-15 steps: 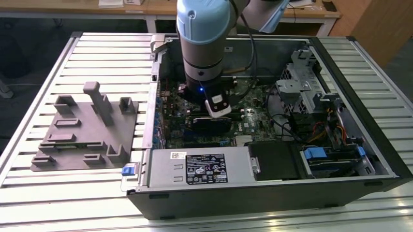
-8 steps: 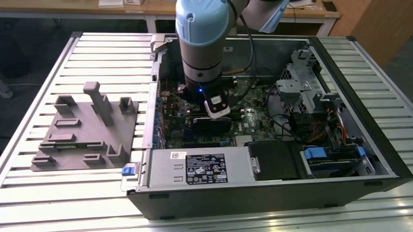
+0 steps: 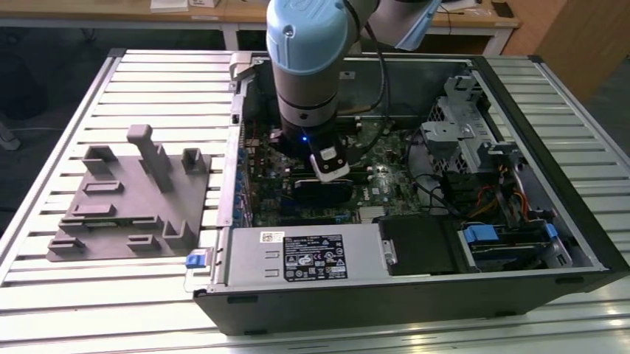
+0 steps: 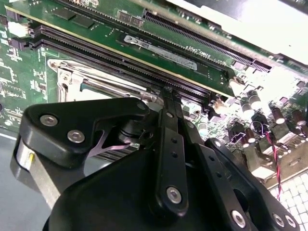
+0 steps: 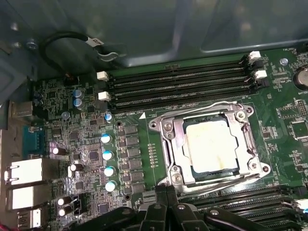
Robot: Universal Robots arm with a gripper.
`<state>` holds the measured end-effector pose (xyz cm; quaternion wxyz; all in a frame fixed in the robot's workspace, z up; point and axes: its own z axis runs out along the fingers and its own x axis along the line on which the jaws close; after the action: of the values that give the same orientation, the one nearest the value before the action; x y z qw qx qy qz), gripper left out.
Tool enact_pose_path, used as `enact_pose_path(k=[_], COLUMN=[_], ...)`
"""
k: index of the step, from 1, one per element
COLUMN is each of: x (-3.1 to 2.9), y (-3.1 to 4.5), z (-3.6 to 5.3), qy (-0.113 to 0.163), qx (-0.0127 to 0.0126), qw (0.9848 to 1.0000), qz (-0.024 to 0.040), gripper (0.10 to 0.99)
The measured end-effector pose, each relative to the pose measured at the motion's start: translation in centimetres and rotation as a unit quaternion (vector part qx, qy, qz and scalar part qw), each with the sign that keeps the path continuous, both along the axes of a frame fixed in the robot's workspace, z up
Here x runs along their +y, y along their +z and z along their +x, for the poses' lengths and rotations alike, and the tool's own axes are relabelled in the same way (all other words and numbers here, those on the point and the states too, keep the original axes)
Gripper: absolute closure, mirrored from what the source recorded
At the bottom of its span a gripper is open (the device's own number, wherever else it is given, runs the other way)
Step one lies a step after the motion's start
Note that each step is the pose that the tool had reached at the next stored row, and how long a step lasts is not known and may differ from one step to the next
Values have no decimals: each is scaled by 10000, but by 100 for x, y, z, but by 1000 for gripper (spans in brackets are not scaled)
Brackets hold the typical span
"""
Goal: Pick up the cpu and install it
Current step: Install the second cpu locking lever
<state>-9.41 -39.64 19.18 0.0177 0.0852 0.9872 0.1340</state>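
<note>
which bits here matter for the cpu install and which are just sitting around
Part of the job:
- cpu, seated in the socket
- gripper, just beside the socket

Just lying about:
- grey plastic fixture on the table beside the case
- memory slots
- power supply

Dim case interior, glare on the cpu [image 5: 210, 146] lid.

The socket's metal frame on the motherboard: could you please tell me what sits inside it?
Inside the socket frame lies the cpu, its pale metal top facing up in the first wrist view. The contacts beneath it are covered.
</note>
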Motion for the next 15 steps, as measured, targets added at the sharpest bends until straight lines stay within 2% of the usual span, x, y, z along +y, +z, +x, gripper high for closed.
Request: enact_pose_path(k=[6,8,9,15], x=[18,24,30,28], y=[1,-1,-11,-1], z=[-2,-3,0,-2], qy=[1,4,0,0], qx=[1,6,-8,0], qw=[10000,10000,10000,10000], qz=[9,33,45,44], gripper=[980,980,980,980])
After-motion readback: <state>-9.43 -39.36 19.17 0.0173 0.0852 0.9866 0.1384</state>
